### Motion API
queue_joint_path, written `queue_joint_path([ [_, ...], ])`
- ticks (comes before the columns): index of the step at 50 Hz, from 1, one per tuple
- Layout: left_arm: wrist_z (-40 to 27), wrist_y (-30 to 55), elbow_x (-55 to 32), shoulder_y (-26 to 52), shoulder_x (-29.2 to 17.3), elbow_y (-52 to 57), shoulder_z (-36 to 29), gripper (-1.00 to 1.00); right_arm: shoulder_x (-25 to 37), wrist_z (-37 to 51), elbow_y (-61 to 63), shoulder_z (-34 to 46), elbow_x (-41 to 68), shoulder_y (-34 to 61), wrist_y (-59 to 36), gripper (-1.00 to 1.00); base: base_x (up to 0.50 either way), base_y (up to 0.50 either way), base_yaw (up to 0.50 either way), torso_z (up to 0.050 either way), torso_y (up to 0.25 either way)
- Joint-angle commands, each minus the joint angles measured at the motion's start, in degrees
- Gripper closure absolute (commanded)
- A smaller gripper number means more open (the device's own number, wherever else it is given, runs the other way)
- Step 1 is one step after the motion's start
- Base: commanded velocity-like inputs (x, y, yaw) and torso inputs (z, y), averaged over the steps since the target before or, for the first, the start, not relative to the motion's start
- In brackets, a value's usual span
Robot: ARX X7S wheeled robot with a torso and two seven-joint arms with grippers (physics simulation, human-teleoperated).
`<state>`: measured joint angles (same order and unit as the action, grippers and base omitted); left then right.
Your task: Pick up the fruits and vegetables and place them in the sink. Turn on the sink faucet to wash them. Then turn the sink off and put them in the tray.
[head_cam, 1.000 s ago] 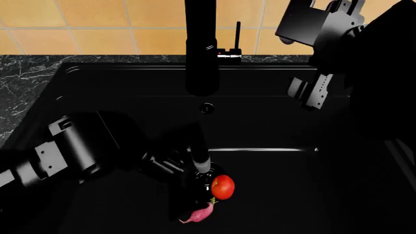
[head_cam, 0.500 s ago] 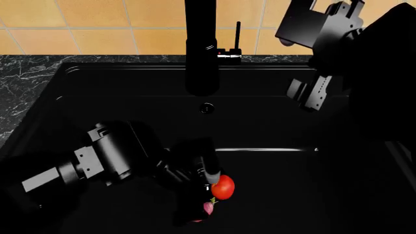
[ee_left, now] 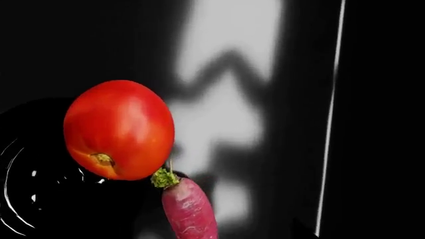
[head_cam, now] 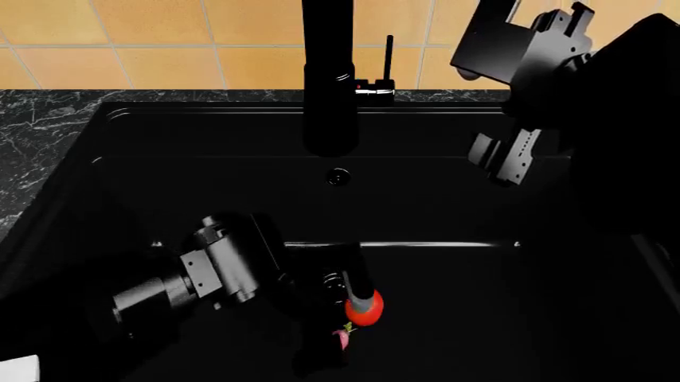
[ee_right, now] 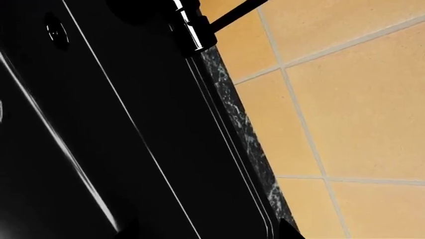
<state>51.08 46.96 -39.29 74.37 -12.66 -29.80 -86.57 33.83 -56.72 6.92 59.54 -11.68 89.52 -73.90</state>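
Observation:
A glossy red tomato (ee_left: 119,129) and a pink radish (ee_left: 189,211) with a green stem lie touching on the floor of the black sink (head_cam: 510,278). My left gripper (head_cam: 345,318) hangs low over them. One finger (head_cam: 356,280) overlaps the tomato (head_cam: 365,308), and only a bit of the radish (head_cam: 342,339) shows. In the left wrist view the radish runs in between the open jaws of the left gripper (ee_left: 212,234). My right gripper (head_cam: 498,163) is open, holds nothing and is raised at the back right. The sink faucet (head_cam: 330,79) stands at the back, with its lever (head_cam: 389,56) upright. The tray is out of view.
Grey marbled counter (head_cam: 43,127) borders the sink on the left, under an orange tiled wall (head_cam: 159,40). The round drain (head_cam: 338,177) sits below the spout. The right wrist view shows the faucet's chrome ring (ee_right: 192,35) and the sink's rear rim (ee_right: 232,164).
My left arm has swung right and lower over the produce, so its gripper now hides most of the radish and part of the tomato. The right arm barely moved.

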Motion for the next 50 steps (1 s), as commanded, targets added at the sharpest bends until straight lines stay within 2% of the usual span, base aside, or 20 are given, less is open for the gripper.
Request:
queue_joint_path([
  [1,2.2,-3.6,2.3,-1.8,3.9,-7.5,-1.8,-1.00,0.0,0.3,0.2,-0.5,0.2,-0.6,-0.1,-1.00,0.00,0.00,0.00,0.000,0.000],
  [13,7.0,-8.9,5.2,-3.9,10.1,-21.3,-3.8,-1.00,0.1,0.2,0.4,-0.4,0.3,-0.6,-0.4,-1.00,0.00,0.00,0.00,0.000,0.000],
  [21,10.1,-10.9,6.9,-5.2,12.6,-26.2,-5.3,-1.00,0.1,0.4,0.1,-0.6,0.5,-0.7,-0.2,-1.00,0.00,0.00,0.00,0.000,0.000],
  [22,10.5,-10.9,7.1,-5.4,12.6,-26.3,-5.4,1.00,0.1,0.4,0.1,-0.6,0.5,-0.7,-0.2,-1.00,0.00,0.00,0.00,0.000,0.000],
  [30,12.5,-10.7,9.4,-6.2,12.6,-25.4,-5.1,1.00,0.0,0.4,0.2,-0.6,0.5,-0.6,-0.4,-1.00,0.00,0.00,0.00,0.000,0.000],
  [38,11.6,-9.7,9.4,-6.2,11.0,-22.3,-4.8,1.00,0.0,0.3,0.1,-0.4,0.6,-0.4,-0.4,-1.00,0.00,0.00,0.00,0.000,0.000],
  [50,2.1,1.7,3.9,-2.4,-3.1,6.7,-0.5,1.00,-0.4,-1.3,-1.3,1.8,0.6,1.4,-0.2,-1.00,0.00,0.00,0.00,0.000,0.000],
])
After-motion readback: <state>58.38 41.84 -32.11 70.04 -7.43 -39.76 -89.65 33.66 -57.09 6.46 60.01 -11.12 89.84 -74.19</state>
